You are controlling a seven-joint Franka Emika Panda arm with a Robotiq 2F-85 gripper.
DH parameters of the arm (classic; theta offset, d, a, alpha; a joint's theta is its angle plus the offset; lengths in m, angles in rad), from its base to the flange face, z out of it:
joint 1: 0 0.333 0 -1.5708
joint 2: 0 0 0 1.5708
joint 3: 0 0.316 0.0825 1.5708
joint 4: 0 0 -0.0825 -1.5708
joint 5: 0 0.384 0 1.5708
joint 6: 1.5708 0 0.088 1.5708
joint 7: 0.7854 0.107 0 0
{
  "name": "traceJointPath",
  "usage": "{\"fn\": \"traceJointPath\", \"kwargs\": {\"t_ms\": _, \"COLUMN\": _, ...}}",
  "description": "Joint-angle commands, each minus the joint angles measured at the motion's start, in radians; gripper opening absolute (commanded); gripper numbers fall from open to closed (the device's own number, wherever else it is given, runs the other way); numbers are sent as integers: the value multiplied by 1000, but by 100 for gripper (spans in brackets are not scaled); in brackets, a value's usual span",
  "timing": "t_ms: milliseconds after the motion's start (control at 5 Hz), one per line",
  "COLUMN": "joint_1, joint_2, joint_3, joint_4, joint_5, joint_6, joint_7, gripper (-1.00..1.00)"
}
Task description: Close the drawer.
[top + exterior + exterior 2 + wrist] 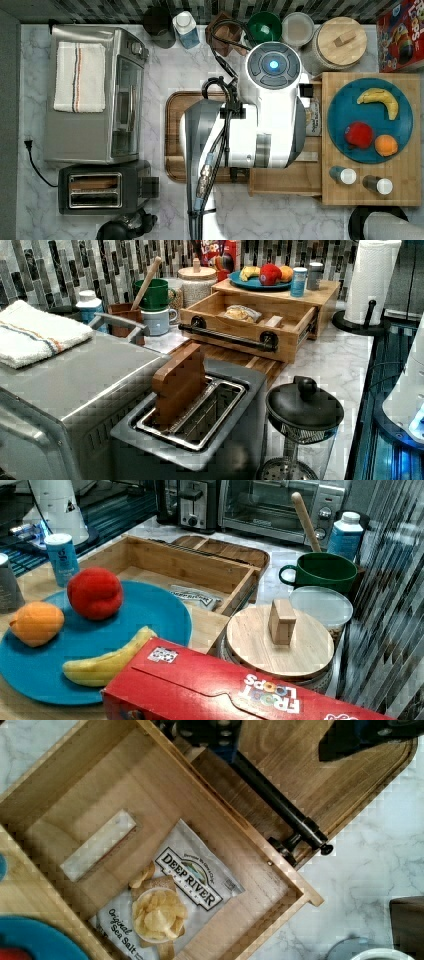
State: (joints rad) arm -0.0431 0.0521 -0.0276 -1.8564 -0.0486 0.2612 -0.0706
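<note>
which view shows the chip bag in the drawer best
The wrist view: the chip bag lies flat in the drawer with its label readable. The left view shows it small and side-on, the right view a strip behind the plate, the top view a sliver beside the arm.

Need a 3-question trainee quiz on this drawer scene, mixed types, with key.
1. True or false: the drawer is fully shut.
2. What lies inside the drawer? A) a banana B) a chip bag C) a cup
3. Fill in: the plate holds a banana, a red fruit and an ____ fruit.

Key: 1 false, it stands pulled out, handle over the brown tray. 2 B. 3 orange.
</note>
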Motion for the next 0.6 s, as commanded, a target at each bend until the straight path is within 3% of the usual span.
{"fn": "traceJointPath", "kwargs": {"t_ms": 200, "joint_1": -1, "joint_2": 1, "joint_3": 1, "joint_4": -1, "joint_5": -3, "joint_6": 2, "joint_7": -12, "gripper": -100}}
{"fn": "traceJointPath", "kwargs": {"t_ms": 400, "joint_1": 2, "joint_2": 20, "joint_3": 5, "joint_4": 12, "joint_5": 23, "joint_6": -9, "joint_7": -48, "gripper": 100}}
{"fn": "traceJointPath", "kwargs": {"t_ms": 600, "joint_1": 3, "joint_2": 12, "joint_3": 20, "joint_4": -26, "joint_5": 102, "joint_6": 24, "joint_7": -129, "gripper": 100}}
